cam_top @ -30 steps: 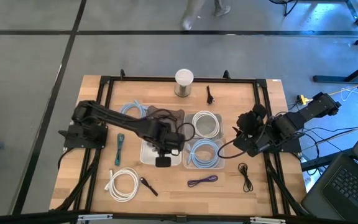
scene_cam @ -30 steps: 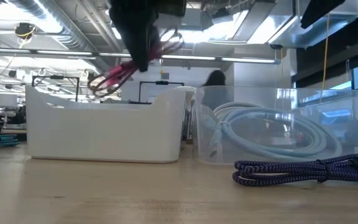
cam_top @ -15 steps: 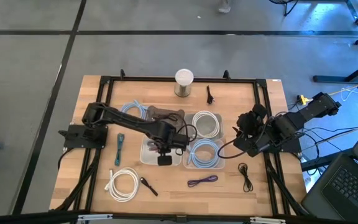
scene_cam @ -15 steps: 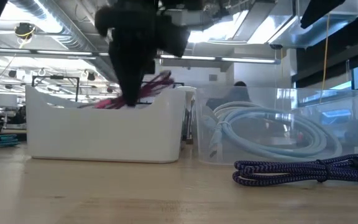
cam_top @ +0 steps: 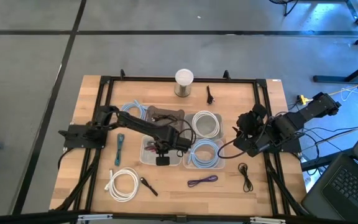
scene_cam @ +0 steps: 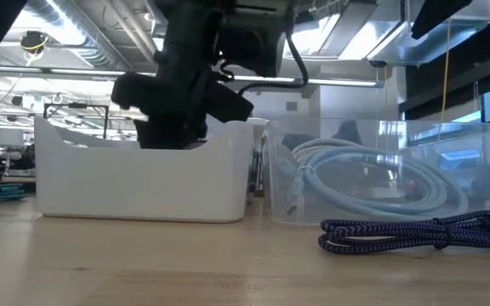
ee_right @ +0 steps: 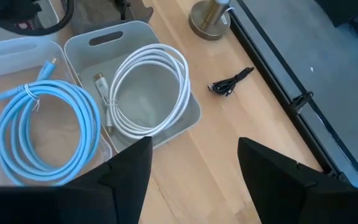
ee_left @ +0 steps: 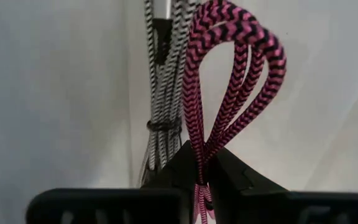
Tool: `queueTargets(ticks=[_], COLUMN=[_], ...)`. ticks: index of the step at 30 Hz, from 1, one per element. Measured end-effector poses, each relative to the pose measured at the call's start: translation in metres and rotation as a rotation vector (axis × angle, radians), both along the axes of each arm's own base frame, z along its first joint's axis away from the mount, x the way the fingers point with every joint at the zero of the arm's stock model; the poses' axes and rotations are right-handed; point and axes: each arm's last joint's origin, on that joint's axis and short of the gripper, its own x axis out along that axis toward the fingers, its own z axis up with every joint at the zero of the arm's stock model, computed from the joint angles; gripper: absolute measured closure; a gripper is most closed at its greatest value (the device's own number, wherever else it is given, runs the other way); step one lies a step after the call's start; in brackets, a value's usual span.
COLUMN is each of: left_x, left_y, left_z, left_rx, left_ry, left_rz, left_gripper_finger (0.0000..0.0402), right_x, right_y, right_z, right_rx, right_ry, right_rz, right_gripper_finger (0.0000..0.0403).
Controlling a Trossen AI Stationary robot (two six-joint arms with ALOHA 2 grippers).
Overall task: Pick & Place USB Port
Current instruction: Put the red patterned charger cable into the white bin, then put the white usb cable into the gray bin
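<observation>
Gripping looped pink-black braided cable (ee_left: 229, 81)

I had the wooden table (cam_top: 266, 124) mid-frame. On it sat a white bin (scene_cam: 143, 183) and a clear bin (scene_cam: 381, 174) at centre, a grey bin (ee_right: 135, 106) above them, a white cable coil (cam_top: 123, 184) lower left, a purple cable (cam_top: 202, 181) below, and a metal cup (cam_top: 184, 84) at top.
</observation>
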Motion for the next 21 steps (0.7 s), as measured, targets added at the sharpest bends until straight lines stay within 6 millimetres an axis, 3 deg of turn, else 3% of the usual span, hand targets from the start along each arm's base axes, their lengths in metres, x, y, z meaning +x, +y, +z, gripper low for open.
queueTargets(ticks=[7,13,16,21], left_x=[0.001,-0.002,-0.004,-0.018], left_y=[-0.001,-0.003,-0.003,-0.016], left_z=[-0.003,0.008,0.022,0.068], left_rx=[0.037,0.068,0.075,0.077], left_ry=[-0.002,-0.003,0.009,-0.109], left_rz=[-0.075,-0.088,-0.057,-0.005], left_gripper_finger=[0.0329,0.0267,0.0246,0.0229], right_x=[0.0,0.0,0.0,0.0], right_y=[0.0,0.0,0.0,0.0], right_z=[0.0,0.0,0.0,0.0], right_rx=[0.002,0.003,0.004,0.017], right_ry=[-0.002,-0.004,-0.005,0.005], right_rz=[-0.001,-0.001,-0.001,0.001], right_gripper_finger=[0.0162,0.0162,0.0162,0.0162])
